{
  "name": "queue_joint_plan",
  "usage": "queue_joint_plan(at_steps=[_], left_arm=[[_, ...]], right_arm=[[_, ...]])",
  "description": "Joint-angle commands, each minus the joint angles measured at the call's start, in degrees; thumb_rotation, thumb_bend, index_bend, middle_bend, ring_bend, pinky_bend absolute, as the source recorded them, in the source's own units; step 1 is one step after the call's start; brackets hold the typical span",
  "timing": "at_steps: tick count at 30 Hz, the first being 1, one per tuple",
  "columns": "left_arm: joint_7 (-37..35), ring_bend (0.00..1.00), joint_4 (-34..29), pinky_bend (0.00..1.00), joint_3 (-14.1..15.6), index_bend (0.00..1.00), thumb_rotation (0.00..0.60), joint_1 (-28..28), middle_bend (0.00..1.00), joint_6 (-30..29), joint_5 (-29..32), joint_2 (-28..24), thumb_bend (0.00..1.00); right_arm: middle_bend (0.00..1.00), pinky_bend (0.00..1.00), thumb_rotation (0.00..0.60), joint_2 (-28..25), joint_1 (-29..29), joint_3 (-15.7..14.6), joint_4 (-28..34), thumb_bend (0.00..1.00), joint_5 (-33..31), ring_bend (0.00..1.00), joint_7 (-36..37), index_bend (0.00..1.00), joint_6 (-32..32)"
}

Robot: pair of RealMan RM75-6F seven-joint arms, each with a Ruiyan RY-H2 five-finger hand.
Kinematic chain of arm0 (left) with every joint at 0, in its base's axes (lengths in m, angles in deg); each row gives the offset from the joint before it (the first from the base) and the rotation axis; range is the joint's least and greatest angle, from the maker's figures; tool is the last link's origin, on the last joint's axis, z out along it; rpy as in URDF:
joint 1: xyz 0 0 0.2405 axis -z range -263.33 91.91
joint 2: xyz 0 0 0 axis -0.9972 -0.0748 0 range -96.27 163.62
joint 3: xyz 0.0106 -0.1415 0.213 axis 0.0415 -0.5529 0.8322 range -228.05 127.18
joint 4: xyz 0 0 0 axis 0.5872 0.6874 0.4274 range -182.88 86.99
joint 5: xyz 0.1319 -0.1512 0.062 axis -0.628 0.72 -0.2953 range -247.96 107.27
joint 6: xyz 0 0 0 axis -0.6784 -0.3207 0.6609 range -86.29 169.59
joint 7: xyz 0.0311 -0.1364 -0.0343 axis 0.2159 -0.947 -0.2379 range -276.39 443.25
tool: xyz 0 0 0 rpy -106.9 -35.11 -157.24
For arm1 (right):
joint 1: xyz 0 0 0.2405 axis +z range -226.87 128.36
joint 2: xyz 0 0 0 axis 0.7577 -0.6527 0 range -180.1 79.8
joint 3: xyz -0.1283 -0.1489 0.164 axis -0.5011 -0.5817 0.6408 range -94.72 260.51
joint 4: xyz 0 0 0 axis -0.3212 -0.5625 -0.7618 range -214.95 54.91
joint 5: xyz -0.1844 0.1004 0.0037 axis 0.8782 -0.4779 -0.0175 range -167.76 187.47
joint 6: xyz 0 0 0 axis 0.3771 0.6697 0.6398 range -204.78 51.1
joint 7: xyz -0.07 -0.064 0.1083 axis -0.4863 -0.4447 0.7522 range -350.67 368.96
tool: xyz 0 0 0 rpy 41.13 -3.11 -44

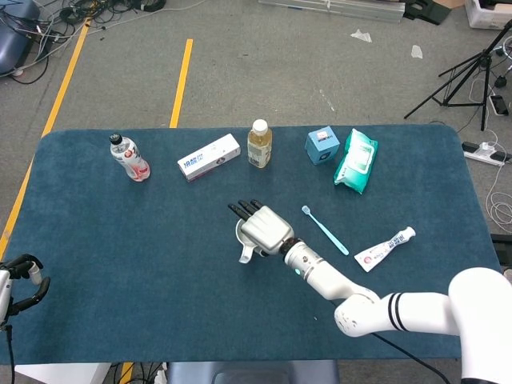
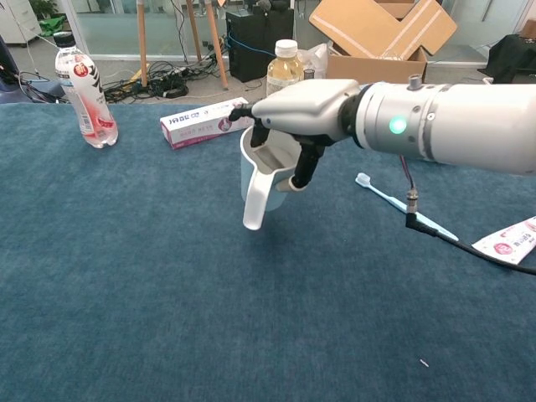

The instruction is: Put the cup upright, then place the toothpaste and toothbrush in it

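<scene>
My right hand (image 1: 264,226) (image 2: 306,105) grips the pale cup (image 1: 242,238) (image 2: 266,172) by its rim, fingers inside and thumb outside. The cup is near upright, tilted a little, mouth up, its handle (image 2: 255,209) pointing toward me; it seems just off the cloth. To its right a light blue toothbrush (image 1: 325,230) (image 2: 402,205) lies flat. Further right lies the white toothpaste tube (image 1: 386,248) (image 2: 507,243). My left hand (image 1: 20,280) hangs off the table's near left corner, holding nothing, fingers loosely apart.
Along the far side of the blue table (image 1: 120,240) stand a water bottle (image 1: 130,158) (image 2: 81,88), a toothpaste box (image 1: 209,157) (image 2: 201,122), a tea bottle (image 1: 259,144) (image 2: 285,71), a blue carton (image 1: 322,146) and a green wipes pack (image 1: 356,160).
</scene>
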Motion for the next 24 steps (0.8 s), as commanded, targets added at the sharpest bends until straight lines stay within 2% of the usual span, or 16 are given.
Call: queue_joint_plan(at_steps=[1,8,12,19,24], left_arm=[[0.33,0.54,0.01,0.52,-0.02,0.57,0.6,0.1,0.47,0.14,0.06,0.16,0.36],[1.75,0.54,-0.03,0.52,-0.08,0.57,0.6,0.38,0.47,0.54,0.23,0.68,0.36],[2.48,0.54,-0.14,0.52,-0.06,0.57,0.6,0.43,0.47,0.5,0.15,0.94,0.36],[3.1,0.54,-0.13,0.52,-0.07,0.57,0.6,0.57,0.47,0.69,0.23,1.22,0.36],[3.32,0.54,-0.2,0.52,-0.01,0.57,0.6,0.56,0.47,0.66,0.16,1.29,0.36]], right_arm=[[0.0,0.16,0.6,-5.1,-1.54,-0.66,6.17,0.22,-2.59,0.0,-1.0,0.69,1.99],[0.0,0.16,0.6,-13.2,-3.33,-2.56,14.7,0.22,-7.12,0.0,-1.66,0.69,3.55],[0.0,0.16,0.6,-16.74,-4.13,-3.94,17.59,0.22,-9.57,0.0,-1.27,0.69,3.47],[0.0,0.16,0.6,-20.12,-4.93,-6.1,19.0,0.22,-11.77,0.0,0.11,0.69,2.06],[0.0,0.16,0.6,-20.97,-6.07,-7.61,18.91,0.22,-11.02,0.0,1.32,0.69,1.82]])
